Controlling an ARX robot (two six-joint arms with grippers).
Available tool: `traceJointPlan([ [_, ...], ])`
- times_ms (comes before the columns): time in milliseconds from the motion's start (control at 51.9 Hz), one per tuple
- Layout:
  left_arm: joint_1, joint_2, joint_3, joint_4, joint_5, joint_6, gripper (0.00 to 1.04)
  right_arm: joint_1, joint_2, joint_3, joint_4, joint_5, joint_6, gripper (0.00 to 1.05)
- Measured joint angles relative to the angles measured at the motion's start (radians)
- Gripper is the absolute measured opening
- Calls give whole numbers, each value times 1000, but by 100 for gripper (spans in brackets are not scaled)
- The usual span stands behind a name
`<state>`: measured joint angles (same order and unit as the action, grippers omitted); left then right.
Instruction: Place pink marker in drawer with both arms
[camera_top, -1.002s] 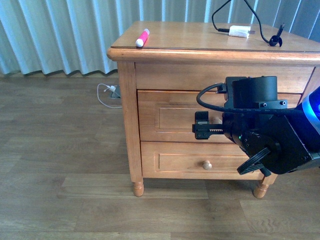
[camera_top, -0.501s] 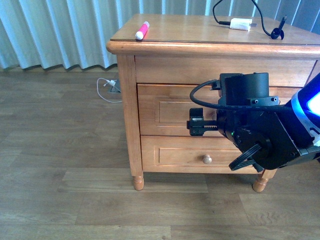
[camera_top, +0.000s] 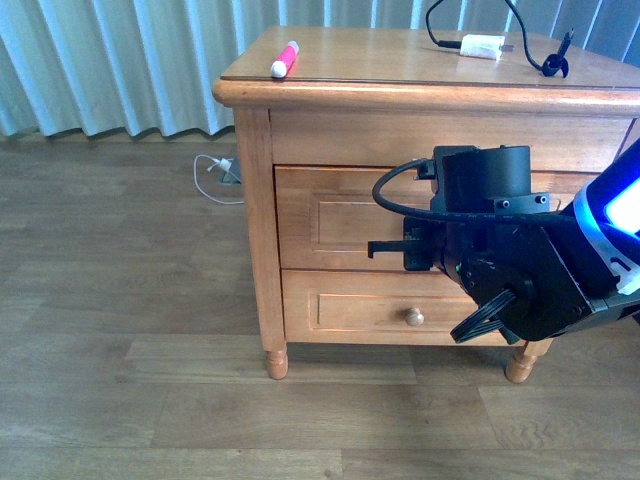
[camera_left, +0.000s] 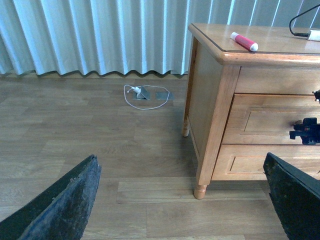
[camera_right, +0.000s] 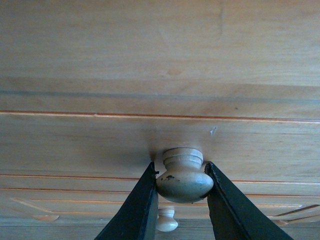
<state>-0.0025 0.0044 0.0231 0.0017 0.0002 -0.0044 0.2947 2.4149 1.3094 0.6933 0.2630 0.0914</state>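
Right gripper (camera_right: 181, 172) clamped on knob (camera_right: 184, 182); drawer (camera_top: 340, 222) was not yet open. Pink marker (camera_top: 285, 60) lay untouched on nightstand (camera_top: 380, 65) top; left gripper (camera_left: 180, 160) gaped empty

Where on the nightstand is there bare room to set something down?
The top is bare in the middle, between the marker at its left edge and the charger at the back right. The upper drawer front is crowded: the right claw grips its knob.
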Motion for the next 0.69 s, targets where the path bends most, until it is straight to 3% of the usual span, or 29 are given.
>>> traceJointPlan([
  [289, 0, 0, 0, 0, 0, 0, 99, -1, -17, -30, 0, -30, 19, 23],
  [694, 0, 0, 0, 0, 0, 0, 99, 26, -220, -301, -74, -66, 84, 23],
])
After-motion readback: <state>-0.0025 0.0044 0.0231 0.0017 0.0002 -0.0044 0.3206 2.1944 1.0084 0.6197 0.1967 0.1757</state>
